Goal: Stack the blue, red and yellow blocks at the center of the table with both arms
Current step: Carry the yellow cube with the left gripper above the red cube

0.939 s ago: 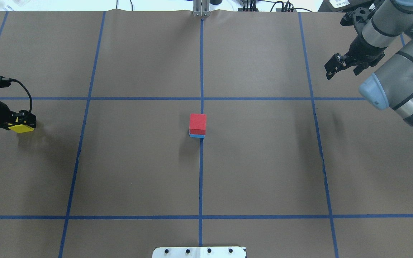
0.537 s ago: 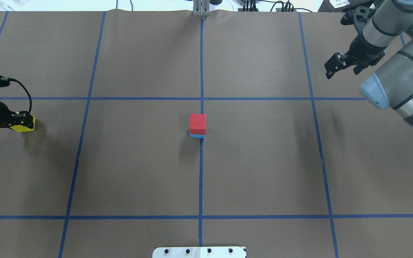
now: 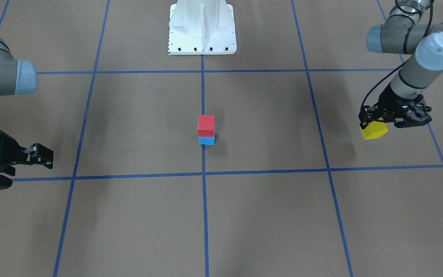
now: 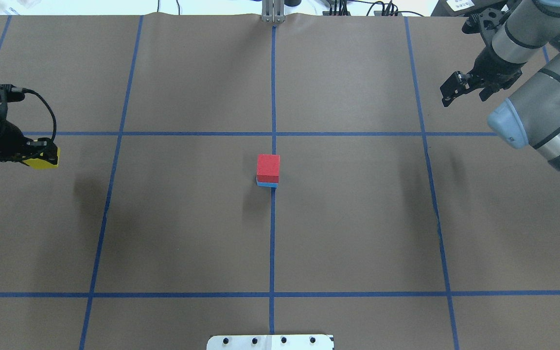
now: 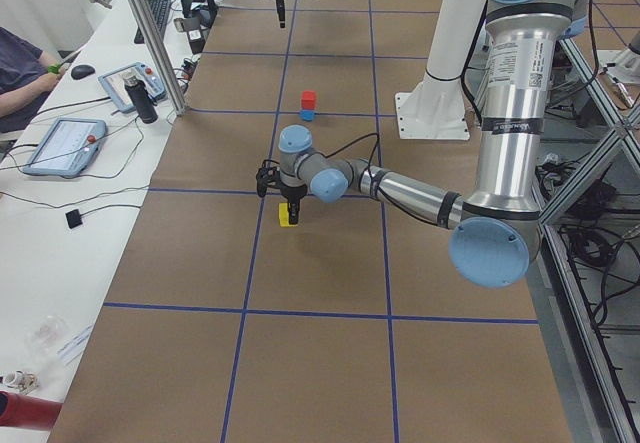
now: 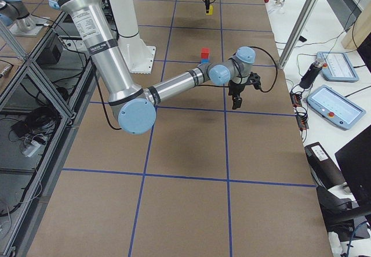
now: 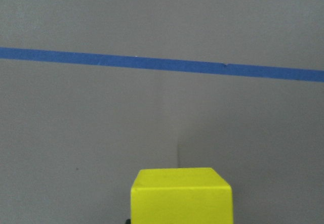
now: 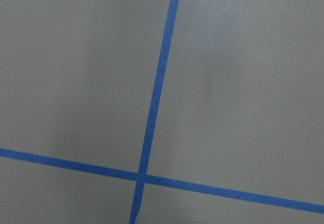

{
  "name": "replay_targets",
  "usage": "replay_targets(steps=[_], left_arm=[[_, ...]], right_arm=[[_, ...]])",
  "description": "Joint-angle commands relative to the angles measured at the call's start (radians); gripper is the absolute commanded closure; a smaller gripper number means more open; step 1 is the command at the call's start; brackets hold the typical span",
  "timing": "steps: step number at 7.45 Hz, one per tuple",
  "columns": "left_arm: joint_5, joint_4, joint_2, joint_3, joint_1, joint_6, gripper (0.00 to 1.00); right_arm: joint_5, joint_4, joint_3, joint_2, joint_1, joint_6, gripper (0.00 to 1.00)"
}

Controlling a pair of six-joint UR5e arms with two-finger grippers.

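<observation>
**Yellow block in the left gripper; red on blue at the table's centre**

Overhead view: the red block (image 4: pixel 268 165) sits squarely on the blue block (image 4: pixel 266 184) at the centre of the table (image 4: pixel 358 218), on the middle tape line (image 4: pixel 273 97); the left gripper (image 4: pixel 42 154) is at the left edge, well apart from the stack, its fingers closed on the yellow block (image 4: pixel 45 163), whose shadow falls apart from it on the brown surface; the right gripper (image 4: pixel 464 95) is at the far right, fingers spread wide with nothing between them.

Front-facing view: the left arm (image 3: pixel 410 77) shows on this view's right, the yellow block hanging under the black fingers, clear of the table; the two-block stack stands on the centre line, in front of the white pedestal (image 3: pixel 202 30); the right gripper, low on this view's left, is parted and empty.

Left side view: the left arm, near and large, reaches out low with the yellow block just above the table; the stack lies beyond it; a person (image 5: pixel 25 63) sits at the desk on the left.

Right side view: the right arm (image 6: pixel 174 86) is near, its gripper pointing down; the stack is just beyond it.

Left wrist view: the yellow block fills the bottom centre; the fingers are out of sight.

Right wrist view: only table and crossing tape.
</observation>
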Motion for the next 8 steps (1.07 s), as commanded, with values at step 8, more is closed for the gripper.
replay_targets(steps=[8], left_arm=[[0.078,0.494,-0.831,0.219,0.301,-0.167,1.00]], right_arm=[[-0.001,0.003,-0.002,-0.001,0.008,0.002,0.01]])
